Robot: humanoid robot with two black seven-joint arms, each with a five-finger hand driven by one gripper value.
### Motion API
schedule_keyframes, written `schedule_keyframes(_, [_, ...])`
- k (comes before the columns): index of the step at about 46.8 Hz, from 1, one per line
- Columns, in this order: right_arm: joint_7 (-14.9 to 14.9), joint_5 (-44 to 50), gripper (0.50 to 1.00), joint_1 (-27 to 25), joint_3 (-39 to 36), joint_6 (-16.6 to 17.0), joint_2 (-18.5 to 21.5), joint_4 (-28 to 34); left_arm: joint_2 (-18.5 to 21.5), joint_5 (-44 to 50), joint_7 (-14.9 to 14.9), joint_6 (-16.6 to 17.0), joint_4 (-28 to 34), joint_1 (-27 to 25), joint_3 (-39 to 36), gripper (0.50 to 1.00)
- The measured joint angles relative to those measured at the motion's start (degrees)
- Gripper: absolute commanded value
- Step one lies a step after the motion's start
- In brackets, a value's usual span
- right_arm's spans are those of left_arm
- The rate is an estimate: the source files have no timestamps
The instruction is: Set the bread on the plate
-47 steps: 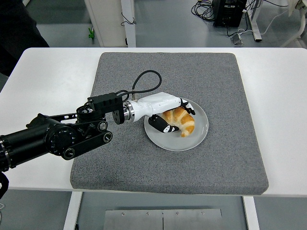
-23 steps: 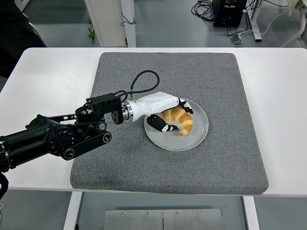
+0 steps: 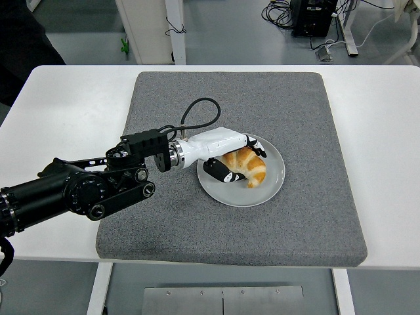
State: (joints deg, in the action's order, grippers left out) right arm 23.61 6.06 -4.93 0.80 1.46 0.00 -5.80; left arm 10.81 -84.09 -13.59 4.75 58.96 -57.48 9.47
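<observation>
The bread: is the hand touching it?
Touching. The head view shows the left hand wrapped around the bread, fingers on both sides, over the plate.

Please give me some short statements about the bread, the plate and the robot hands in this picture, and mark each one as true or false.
1. The bread lies on the plate. True.
2. The plate stands on the bare white table. False: it stands on the grey mat.
3. The left hand has its fingers around the bread. True.
4. The right hand is holding the plate. False: no right hand is in view.
5. The bread is a square slice of toast. False: it is a curved, croissant-like piece.
</observation>
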Motion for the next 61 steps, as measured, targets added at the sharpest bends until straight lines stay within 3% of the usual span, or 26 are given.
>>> schedule_keyframes(4, [0.0, 0.0, 1.0, 0.01, 0.0, 0.0, 0.0, 0.0, 0.0, 0.0, 0.0, 0.0, 0.0, 0.0, -0.05, 0.667])
schedule_keyframes(9, [0.0, 0.0, 1.0, 0.01, 0.0, -0.01, 0.0, -0.01, 0.0, 0.0, 0.0, 0.0, 0.0, 0.0, -0.07, 0.769])
schedule_keyframes(13, [0.0, 0.0, 1.0, 0.01, 0.01, -0.01, 0.0, -0.01, 0.0, -0.02, -0.03, 0.0, 0.0, 0.0, -0.07, 0.804])
schedule_keyframes(27, [-0.01, 0.0, 1.0, 0.01, 0.0, -0.03, 0.0, -0.01, 0.08, -0.07, -0.17, 0.0, 0.01, 0.0, -0.83, 0.83])
schedule_keyframes(44, [-0.01, 0.0, 1.0, 0.0, -0.01, -0.01, 0.0, 0.0, 0.18, 0.63, -0.74, -0.09, 0.04, -0.39, -0.64, 0.948])
schedule_keyframes(61, [0.0, 0.0, 1.0, -0.01, 0.0, -0.02, 0.0, 0.0, 0.78, 3.17, -0.77, -0.84, 0.97, -0.95, 0.28, 0.958])
